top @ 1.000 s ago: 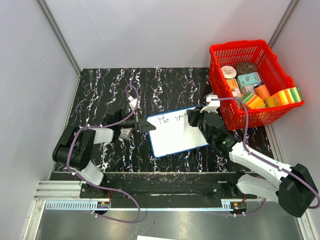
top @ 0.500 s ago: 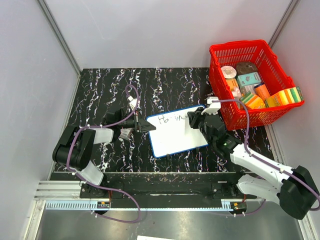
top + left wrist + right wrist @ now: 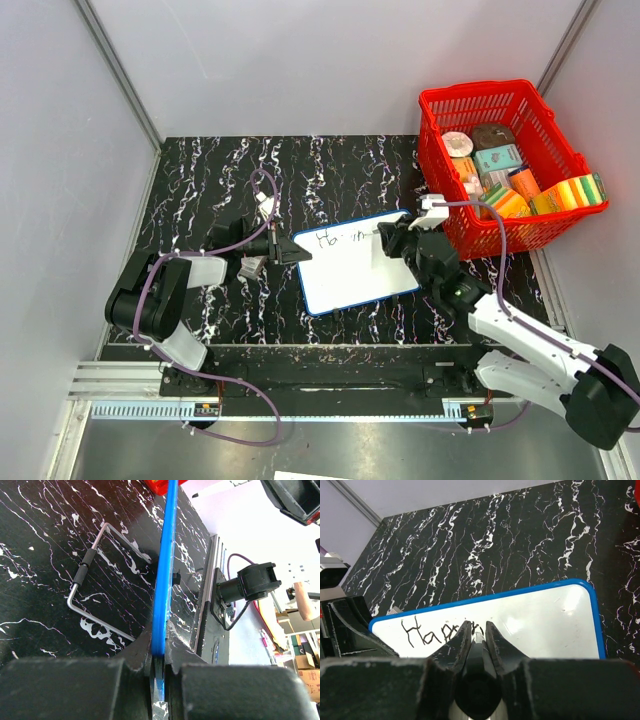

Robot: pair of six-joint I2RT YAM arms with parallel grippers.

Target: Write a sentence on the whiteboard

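Observation:
The whiteboard [image 3: 355,275], white with a blue rim, lies mid-table. My left gripper [image 3: 284,250] is shut on its left edge; in the left wrist view the blue rim [image 3: 164,570] runs up from between the closed jaws of the left gripper [image 3: 159,661]. My right gripper [image 3: 386,238] hovers over the board's upper right part, shut on a black marker [image 3: 478,682] whose tip touches the board. The sentence [image 3: 427,633] reads "Happ" and a few more strokes, which the right gripper [image 3: 479,630] partly hides. From above, the sentence [image 3: 334,238] shows as one short line along the board's top edge.
A red basket [image 3: 478,93] with several packets and sponges stands at the back right, close to my right arm. A bent metal wire stand [image 3: 87,562] lies on the black marble table behind and under the board. Grey walls enclose the table.
My right gripper has shifted slightly to the right along the board with the marker, and the written line has grown a little. The left arm and the board have stayed put.

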